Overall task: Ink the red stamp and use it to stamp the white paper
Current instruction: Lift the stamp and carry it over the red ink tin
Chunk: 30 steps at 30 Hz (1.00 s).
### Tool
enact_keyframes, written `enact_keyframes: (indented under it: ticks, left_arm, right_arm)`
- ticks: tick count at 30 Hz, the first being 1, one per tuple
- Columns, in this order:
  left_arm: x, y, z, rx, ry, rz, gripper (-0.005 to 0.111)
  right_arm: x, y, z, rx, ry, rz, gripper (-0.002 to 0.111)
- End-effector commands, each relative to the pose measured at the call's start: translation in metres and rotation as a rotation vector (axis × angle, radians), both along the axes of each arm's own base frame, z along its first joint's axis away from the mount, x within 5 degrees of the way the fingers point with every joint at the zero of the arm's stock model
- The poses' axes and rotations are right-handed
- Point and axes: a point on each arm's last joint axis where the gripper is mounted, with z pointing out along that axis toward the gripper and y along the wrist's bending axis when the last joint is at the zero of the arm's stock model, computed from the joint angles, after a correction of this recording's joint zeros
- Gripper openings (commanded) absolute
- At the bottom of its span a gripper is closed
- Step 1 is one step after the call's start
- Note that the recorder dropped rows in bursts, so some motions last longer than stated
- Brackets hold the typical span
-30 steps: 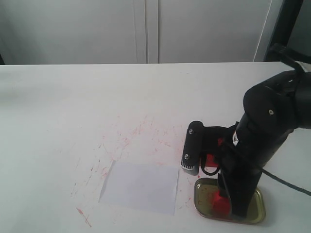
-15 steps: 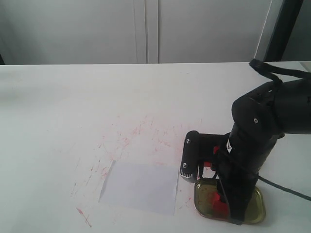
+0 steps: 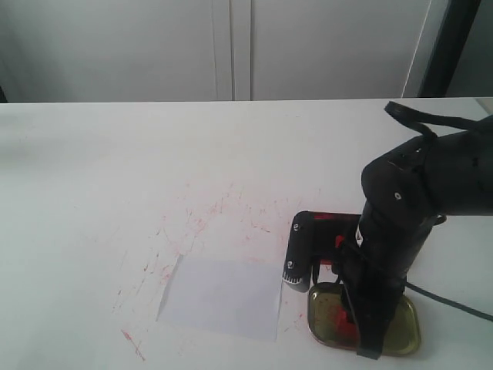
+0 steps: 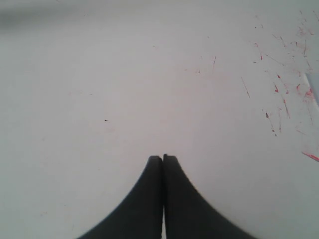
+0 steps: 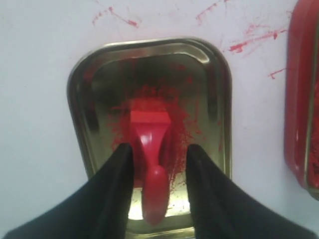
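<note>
Right gripper (image 5: 159, 149) down in the gold lid (image 5: 75, 99), straddling the stamp (image 5: 149, 129).
Stamp stands upright in the lid's red smear, square base away from the wrist camera, handle running up between the fingers (image 5: 117, 169). Jaws part-way apart: one finger close against the handle, a clear gap on the other side, so no clamp. Red tin (image 5: 301, 99) just beside the lid. Paper (image 3: 223, 297) flat on the table (image 3: 115, 169), to the left of the lid in the exterior view, near it but apart, bare of any mark. Left gripper (image 4: 162, 159) has its tips pressed together, empty, over bare tabletop flecked with red.
</note>
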Motion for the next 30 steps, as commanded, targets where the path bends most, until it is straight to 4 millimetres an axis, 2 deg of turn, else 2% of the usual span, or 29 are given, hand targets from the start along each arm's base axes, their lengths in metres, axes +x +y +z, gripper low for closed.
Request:
enact_keyframes:
  ticks: [1,3,7,15,20,26,30]
  left_arm:
    - [0.000,0.000,-0.001,-0.009,0.000,0.002,0.000]
    - [0.000,0.000,-0.001,-0.009,0.000,0.002,0.000]
    - [0.000,0.000,-0.001,-0.009,0.000,0.002,0.000]
    - [0.000,0.000,-0.001,-0.009,0.000,0.002,0.000]
    - [0.000,0.000,-0.001,-0.009,0.000,0.002,0.000]
    - [0.000,0.000,-0.001,-0.009,0.000,0.002,0.000]
    - [0.000,0.000,-0.001,-0.009,0.000,0.002,0.000]
  right_arm:
    - [-0.001,-0.003,-0.002,-0.013,0.016,-0.019,0.013]
    - [-0.002,-0.004,-0.002,-0.019,0.025,-0.022,0.000]
    - [-0.002,-0.004,0.000,-0.015,0.019,-0.027,0.000]
    - [-0.003,-0.002,0.046,0.108,-0.108,-0.076,0.000]
    - [-0.004,-0.002,0.060,0.166,-0.156,-0.166,0.000]
    - [0.013,0.008,0.086,0.249,-0.217,-0.296,0.000]
    - [0.029,0.014,0.092,0.230,-0.194,-0.342,0.000]
